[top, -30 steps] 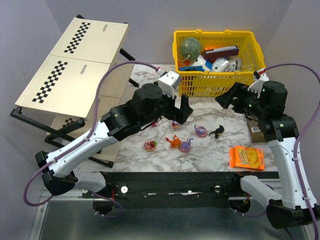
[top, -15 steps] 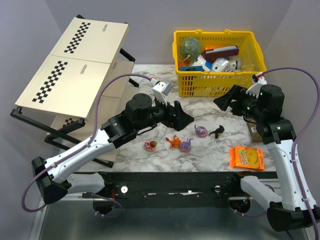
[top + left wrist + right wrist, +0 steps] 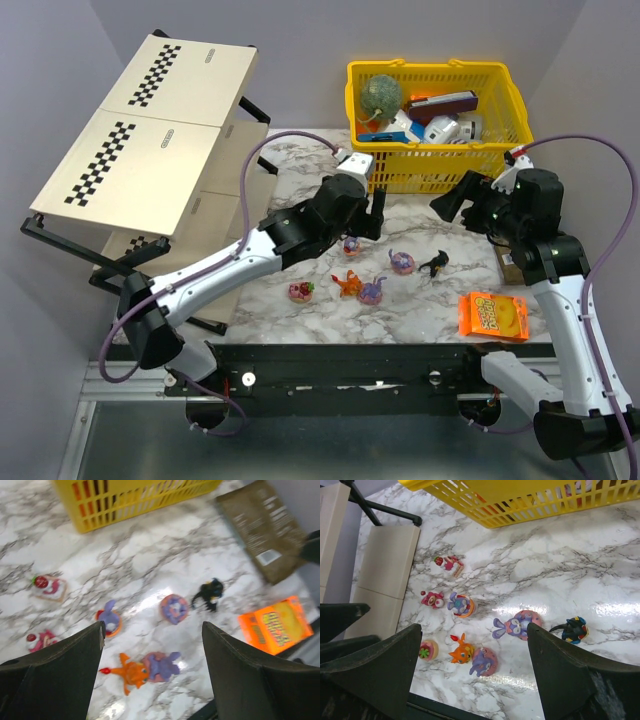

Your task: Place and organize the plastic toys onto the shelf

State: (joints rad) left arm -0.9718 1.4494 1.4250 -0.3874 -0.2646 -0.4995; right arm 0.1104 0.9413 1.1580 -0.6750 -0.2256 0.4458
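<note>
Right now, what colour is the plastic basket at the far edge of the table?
Yellow; the top external view shows the plastic basket best.

Top of the yellow basket cut off, toys blurred, shelf partly hidden behind the left arm.

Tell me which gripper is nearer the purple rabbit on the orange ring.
Left. The left gripper hovers open right beside the purple rabbit; the right gripper is well off to its right, near the yellow basket.
</note>
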